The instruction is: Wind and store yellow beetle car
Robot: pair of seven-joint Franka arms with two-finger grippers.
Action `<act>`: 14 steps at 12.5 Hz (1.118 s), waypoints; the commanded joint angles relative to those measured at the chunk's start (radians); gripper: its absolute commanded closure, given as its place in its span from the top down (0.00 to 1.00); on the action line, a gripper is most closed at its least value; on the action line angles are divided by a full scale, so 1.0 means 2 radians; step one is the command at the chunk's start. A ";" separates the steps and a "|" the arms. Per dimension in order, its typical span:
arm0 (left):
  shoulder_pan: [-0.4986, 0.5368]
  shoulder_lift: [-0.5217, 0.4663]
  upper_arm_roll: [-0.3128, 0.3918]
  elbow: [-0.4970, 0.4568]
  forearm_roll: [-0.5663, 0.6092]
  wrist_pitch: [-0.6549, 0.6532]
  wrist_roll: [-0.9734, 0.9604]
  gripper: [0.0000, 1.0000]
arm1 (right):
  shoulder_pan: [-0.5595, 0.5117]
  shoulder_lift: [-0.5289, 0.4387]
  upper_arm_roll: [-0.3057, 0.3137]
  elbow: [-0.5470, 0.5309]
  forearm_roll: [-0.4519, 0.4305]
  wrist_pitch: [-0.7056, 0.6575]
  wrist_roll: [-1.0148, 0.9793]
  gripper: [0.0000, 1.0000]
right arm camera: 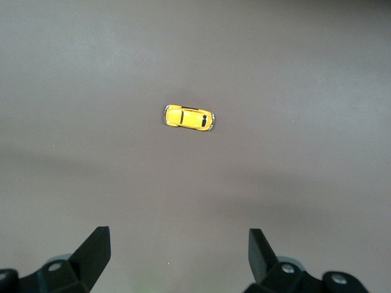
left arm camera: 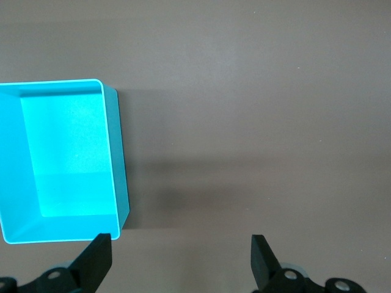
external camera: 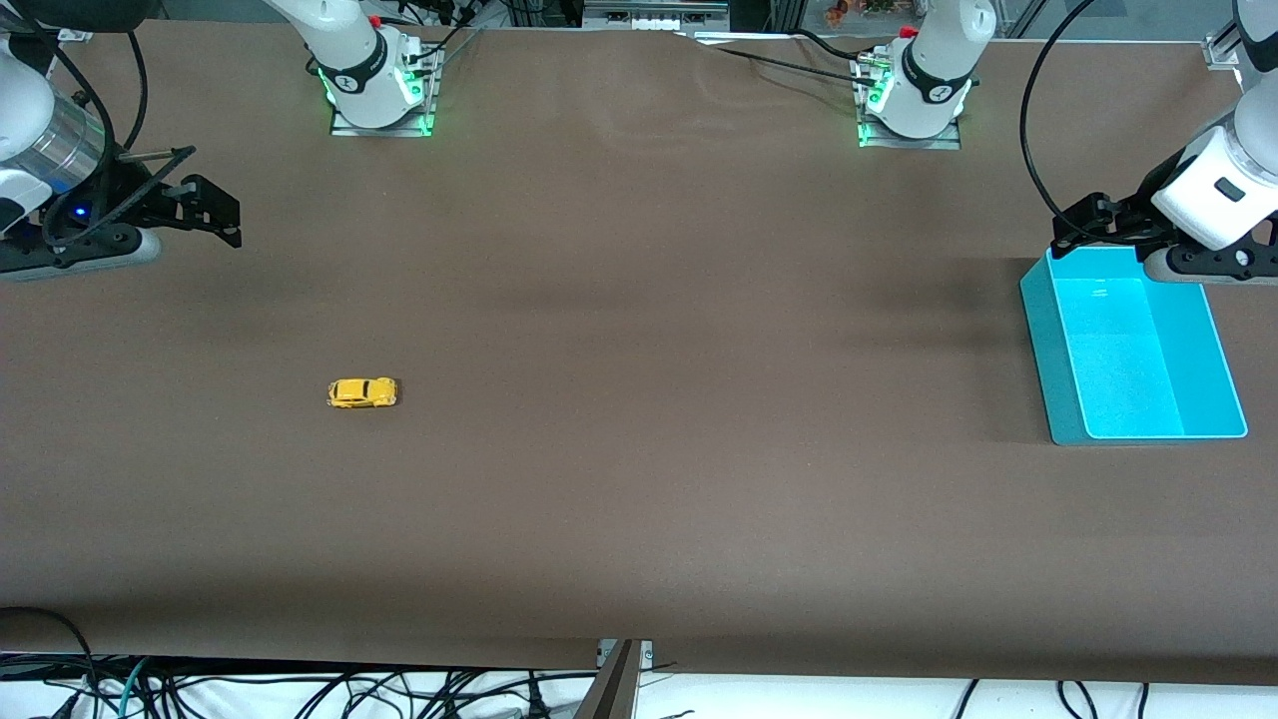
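Tiny, stiff yellow beetle car (external camera: 361, 392), light and slippery, wants a side pinch; both grippers (right arm camera: 177, 256) (left arm camera: 181, 259) hang wide, well apart from it.

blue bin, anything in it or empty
Empty. The blue bin shows only its bare floor in the front and left wrist views; the yellow beetle car sits on the table toward the right arm's end.

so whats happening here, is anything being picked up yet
Nothing is held yet. The yellow beetle car sits alone on the brown table, toward the right arm's end. The right gripper hangs open above the table at that end. The left gripper hangs open by the empty turquoise bin at the left arm's end.
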 commanded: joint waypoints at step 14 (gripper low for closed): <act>0.003 0.009 -0.002 0.014 0.014 -0.011 -0.001 1.00 | -0.009 -0.006 0.003 0.002 0.006 -0.012 -0.006 1.00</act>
